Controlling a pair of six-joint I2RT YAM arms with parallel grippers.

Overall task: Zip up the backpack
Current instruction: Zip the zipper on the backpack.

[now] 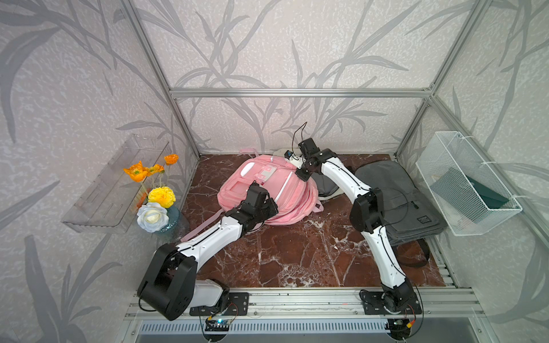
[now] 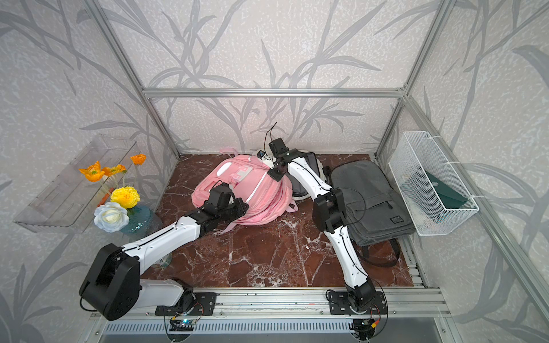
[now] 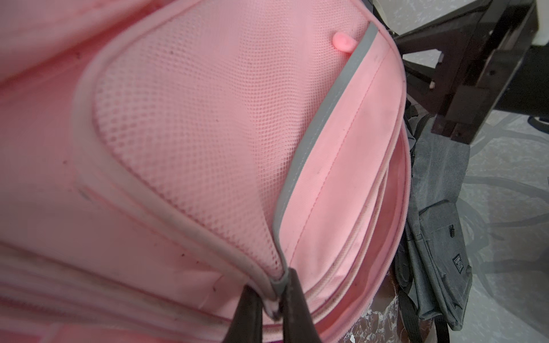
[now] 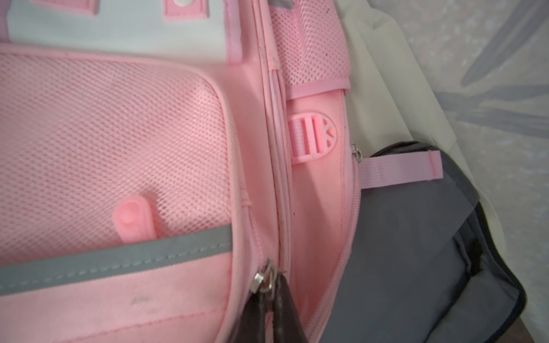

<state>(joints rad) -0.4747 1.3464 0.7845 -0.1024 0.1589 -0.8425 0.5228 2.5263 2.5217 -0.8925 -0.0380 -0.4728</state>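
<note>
A pink backpack (image 1: 267,190) (image 2: 255,190) lies flat on the marble table (image 1: 297,255). My left gripper (image 3: 273,289) (image 1: 273,208) is at the bag's near side, shut on the bag's edge where a grey trim strip (image 3: 312,142) meets the pink piping. Beside that strip the zipper line gapes, showing pink lining (image 3: 393,190). At the bag's far right corner, my right gripper (image 4: 269,286) (image 1: 303,175) is shut on the metal zipper pull (image 4: 264,277). In both top views the fingertips are hidden under the wrists.
A grey backpack (image 1: 395,202) lies at the right under the right arm, and a white and dark bag (image 1: 326,187) sits between the two backpacks. A flower vase (image 1: 157,196) and clear shelf (image 1: 113,190) stand left. A white wire basket (image 1: 466,184) hangs right.
</note>
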